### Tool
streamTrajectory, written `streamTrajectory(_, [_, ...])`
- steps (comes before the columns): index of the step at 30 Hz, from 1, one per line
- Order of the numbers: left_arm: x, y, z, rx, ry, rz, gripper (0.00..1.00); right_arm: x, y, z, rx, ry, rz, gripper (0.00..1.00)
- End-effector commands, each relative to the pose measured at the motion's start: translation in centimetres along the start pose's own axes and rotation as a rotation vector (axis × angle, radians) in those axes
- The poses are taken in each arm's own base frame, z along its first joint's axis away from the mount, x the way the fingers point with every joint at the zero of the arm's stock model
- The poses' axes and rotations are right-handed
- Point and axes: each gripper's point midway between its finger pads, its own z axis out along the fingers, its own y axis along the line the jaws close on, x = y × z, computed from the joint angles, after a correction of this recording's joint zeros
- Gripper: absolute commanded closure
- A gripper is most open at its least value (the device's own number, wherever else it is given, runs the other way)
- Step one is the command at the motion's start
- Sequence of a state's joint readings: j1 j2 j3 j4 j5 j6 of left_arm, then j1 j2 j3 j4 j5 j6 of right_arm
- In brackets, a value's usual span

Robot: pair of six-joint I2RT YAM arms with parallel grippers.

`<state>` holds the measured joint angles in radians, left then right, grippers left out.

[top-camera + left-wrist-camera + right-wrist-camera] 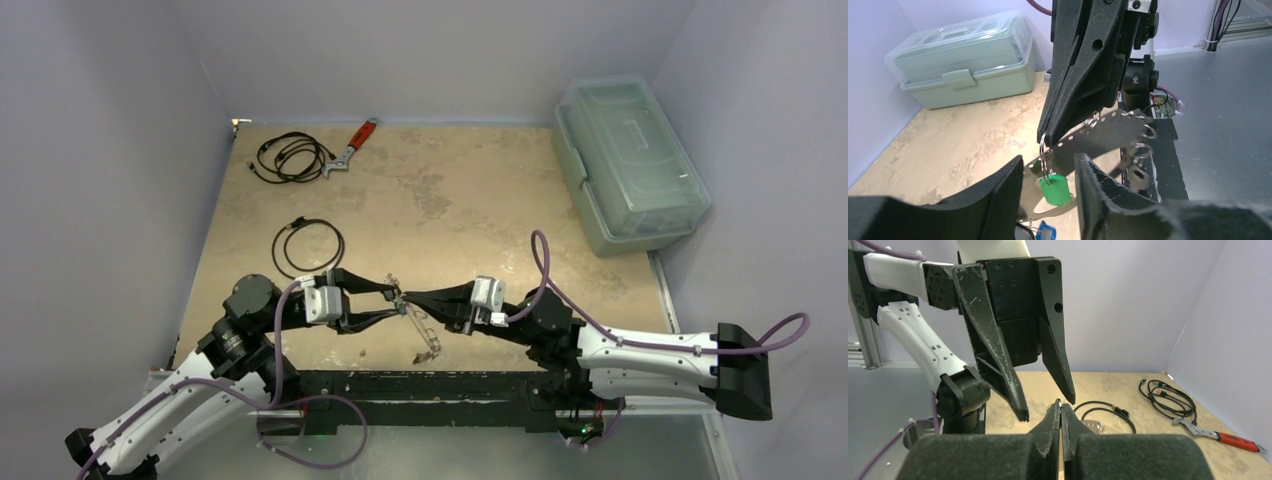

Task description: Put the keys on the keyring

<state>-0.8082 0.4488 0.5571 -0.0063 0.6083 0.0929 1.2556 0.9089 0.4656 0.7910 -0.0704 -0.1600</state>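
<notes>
A: Green key [1054,189], where was it?
B: Hung off keyring [1108,131], inside L gripper [1049,159]; jaws partly open, held nothing. R gripper [1060,409] was clamped on keyring, near-centre.

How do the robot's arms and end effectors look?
The left arm and right arm have white shells, black joints and purple cables. The left end effector and right end effector are black, each with two long tapered fingers; the left shows pale scratches.

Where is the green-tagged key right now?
Low centre in the left wrist view: the green-tagged key hangs just below the tip of the right end effector, between the open fingers of the left end effector.
</notes>
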Motion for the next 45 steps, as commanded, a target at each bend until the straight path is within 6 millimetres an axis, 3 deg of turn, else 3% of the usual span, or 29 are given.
streamTrajectory(1, [-0.2,-0.2,0.3,0.024,-0.023,0.013,0.64,-2.5,0.0,0.8,-0.018,-0.082,-0.009,1.0])
streamTrajectory(7, [0.8,-0.1,0.6,0.027,0.016,-0.012,0.75,-3.1,0.0,1.1,-0.024,-0.098,-0.009,1.0])
streamTrajectory(14, [1.0,0.3,0.5,0.004,0.02,-0.017,0.77,-3.7,-0.1,0.8,-0.017,-0.111,-0.014,1.0])
streamTrajectory(26, [1.0,0.3,0.5,0.012,0.025,-0.017,1.0,-3.8,0.5,1.2,-0.052,-0.122,-0.008,1.0])
streamTrajectory(34, [1.4,0.3,0.0,0.009,0.068,0.012,1.0,-3.0,1.2,1.3,-0.088,-0.086,-0.001,1.0])
streamTrajectory(45, [2.7,0.7,-0.2,0.025,0.18,0.045,1.0,-2.1,-0.9,1.7,0.0,0.045,-0.061,0.53])
